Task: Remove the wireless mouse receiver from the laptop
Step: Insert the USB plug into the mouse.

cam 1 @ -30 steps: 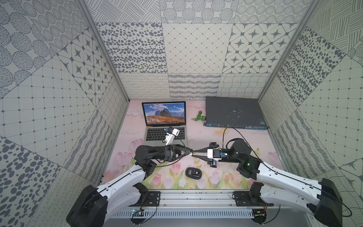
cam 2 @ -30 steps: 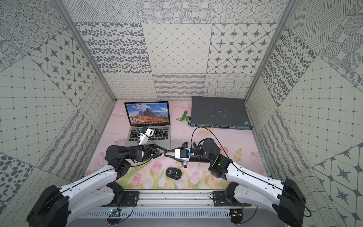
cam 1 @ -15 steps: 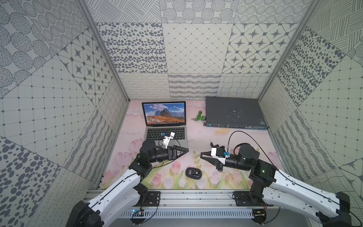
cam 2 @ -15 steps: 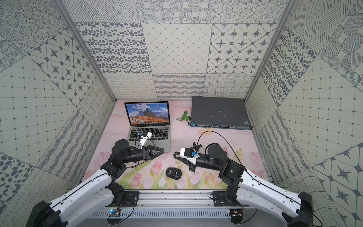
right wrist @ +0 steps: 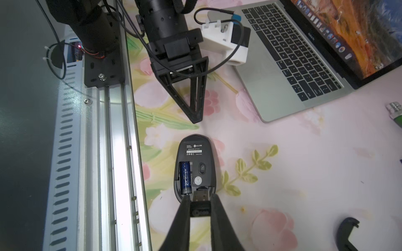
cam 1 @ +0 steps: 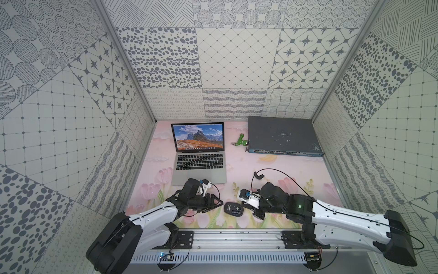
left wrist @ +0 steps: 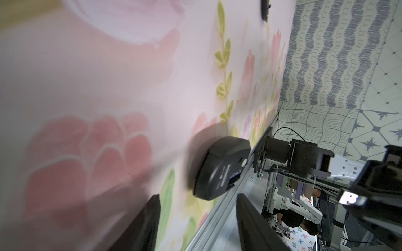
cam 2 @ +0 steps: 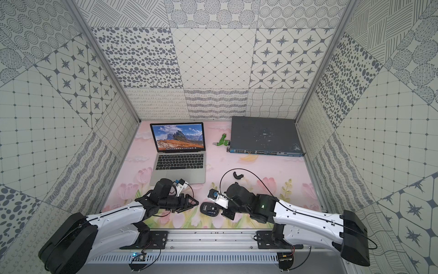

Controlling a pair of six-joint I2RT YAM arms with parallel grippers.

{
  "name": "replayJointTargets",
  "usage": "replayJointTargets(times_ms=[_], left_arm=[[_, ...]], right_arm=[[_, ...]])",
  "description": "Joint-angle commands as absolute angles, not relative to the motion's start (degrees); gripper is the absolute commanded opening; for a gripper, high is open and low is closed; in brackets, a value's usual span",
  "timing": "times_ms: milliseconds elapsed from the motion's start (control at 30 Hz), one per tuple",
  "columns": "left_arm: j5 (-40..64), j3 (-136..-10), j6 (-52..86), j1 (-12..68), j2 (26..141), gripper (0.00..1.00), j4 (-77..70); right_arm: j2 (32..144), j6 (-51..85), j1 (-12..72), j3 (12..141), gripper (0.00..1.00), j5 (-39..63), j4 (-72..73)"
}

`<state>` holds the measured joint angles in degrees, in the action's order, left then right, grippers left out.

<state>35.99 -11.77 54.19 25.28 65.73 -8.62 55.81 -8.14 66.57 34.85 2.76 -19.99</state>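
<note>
Pinched between the closed fingers of the right gripper (right wrist: 200, 198): the wireless mouse receiver (right wrist: 200, 211), out of the laptop (right wrist: 267, 91) and well apart from it. Tiny black stub with a short silver USB plug, plug end still in the air, well above and short of the upturned mouse (right wrist: 193, 152), near the front rail (right wrist: 113, 130). Just beside the mouse, the left gripper (left wrist: 198, 196), fingers (left wrist: 148, 221) apart and empty.

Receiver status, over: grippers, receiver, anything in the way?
Right gripper shut on receiver, out of laptop. Left gripper open, empty. Upturned mouse below and ahead of receiver.
</note>
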Motion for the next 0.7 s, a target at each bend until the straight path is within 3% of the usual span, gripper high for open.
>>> replayJointTargets(times_ms=[0,667], left_arm=[[37.61,-11.27,50.17,25.70,72.29,0.53,-16.87],[39.06,-10.48,48.26,26.10,74.59,0.52,-18.19]], right_arm=[[59.63,-6.21,66.88,38.13,0.05,1.15,-21.46],[73.21,-3.37,68.29,45.18,0.05,-0.39,-28.03]])
